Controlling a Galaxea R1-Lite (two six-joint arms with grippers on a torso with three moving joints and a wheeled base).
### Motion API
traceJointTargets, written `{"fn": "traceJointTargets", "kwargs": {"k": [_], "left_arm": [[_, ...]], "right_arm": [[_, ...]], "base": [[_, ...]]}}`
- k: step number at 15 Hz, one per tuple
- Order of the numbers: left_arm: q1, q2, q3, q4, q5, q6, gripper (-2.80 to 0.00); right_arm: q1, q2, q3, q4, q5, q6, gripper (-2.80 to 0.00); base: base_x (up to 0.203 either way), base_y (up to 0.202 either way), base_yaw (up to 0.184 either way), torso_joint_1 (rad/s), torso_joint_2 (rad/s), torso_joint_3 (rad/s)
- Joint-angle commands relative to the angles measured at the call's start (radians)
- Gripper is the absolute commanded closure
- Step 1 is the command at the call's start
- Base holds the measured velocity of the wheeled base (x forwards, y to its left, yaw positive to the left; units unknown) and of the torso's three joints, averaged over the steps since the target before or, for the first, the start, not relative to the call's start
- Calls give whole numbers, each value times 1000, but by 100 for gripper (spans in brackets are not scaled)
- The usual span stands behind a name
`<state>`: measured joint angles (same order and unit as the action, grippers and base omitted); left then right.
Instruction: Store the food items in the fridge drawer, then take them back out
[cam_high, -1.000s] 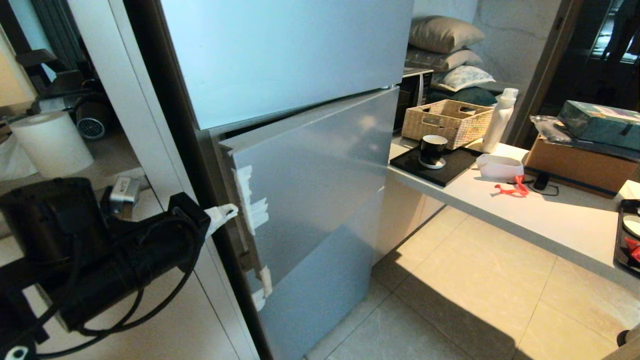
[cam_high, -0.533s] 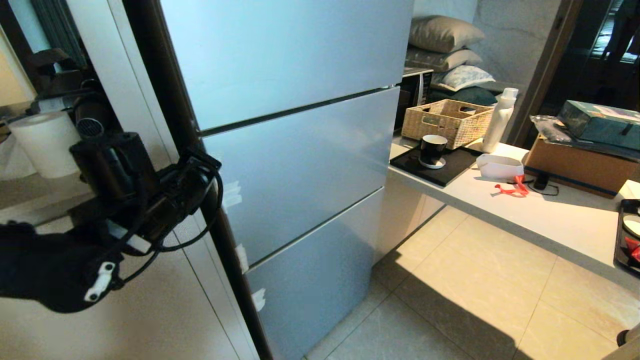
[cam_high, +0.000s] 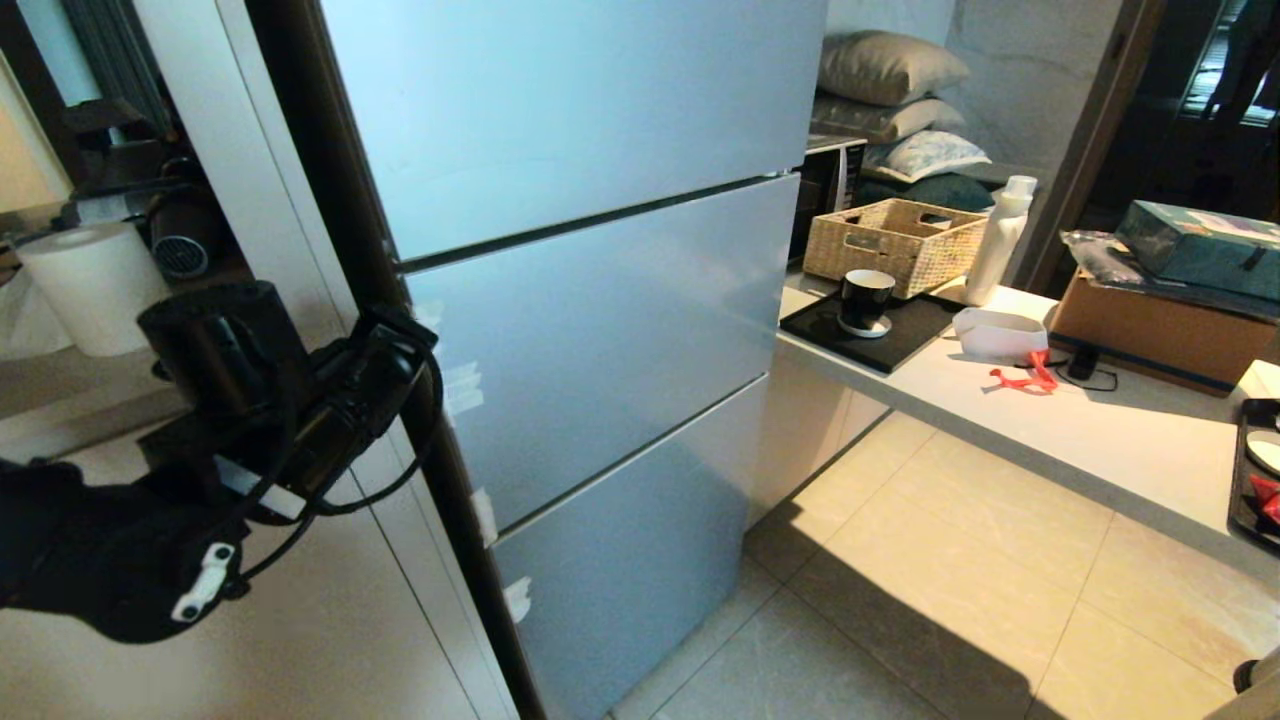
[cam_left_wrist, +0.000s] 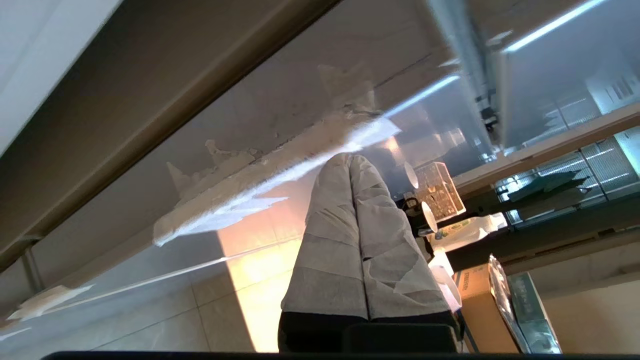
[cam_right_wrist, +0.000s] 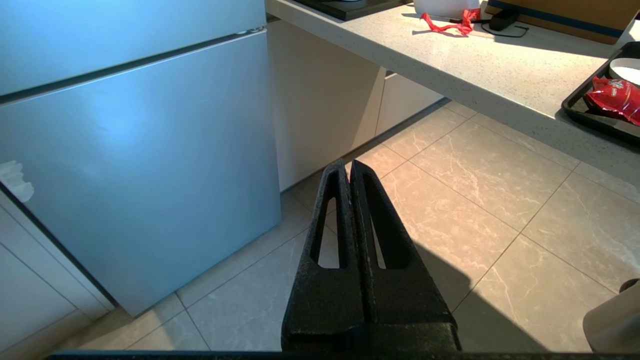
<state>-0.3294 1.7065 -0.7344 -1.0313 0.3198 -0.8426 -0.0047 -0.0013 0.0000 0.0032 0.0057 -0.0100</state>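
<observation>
step: silver-blue fridge front panels (cam_high: 600, 340) seen flush | left gripper (cam_left_wrist: 350, 162) at taped panel edge, fingers clenched empty | right gripper (cam_right_wrist: 349, 170) clenched, parked | advice: edge to be hooked squarely before pulling

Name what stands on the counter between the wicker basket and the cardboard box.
A white bottle stands there, close beside the wicker basket, with a low white container nearer the cardboard box. The head view shows this.
</observation>
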Motion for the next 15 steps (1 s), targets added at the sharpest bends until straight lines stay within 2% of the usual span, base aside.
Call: {"fn": "traceJointTargets", "kwargs": {"k": [1, 6, 11, 15], "left_arm": [[13, -76, 38, -4, 1, 12, 0], [37, -38, 28, -9, -1, 14, 0], [100, 66, -50, -13, 2, 7, 0], [100, 118, -93, -13, -1, 4, 0]], "right_arm": [[0, 1, 0, 0, 0, -1, 0], [0, 1, 0, 0, 0, -1, 0], [0, 1, 0, 0, 0, -1, 0], [0, 1, 0, 0, 0, -1, 0]], "base": [[0, 0, 0, 0, 0, 0], [0, 0, 0, 0, 0, 0], [0, 0, 0, 0, 0, 0], [0, 0, 0, 0, 0, 0]]}}
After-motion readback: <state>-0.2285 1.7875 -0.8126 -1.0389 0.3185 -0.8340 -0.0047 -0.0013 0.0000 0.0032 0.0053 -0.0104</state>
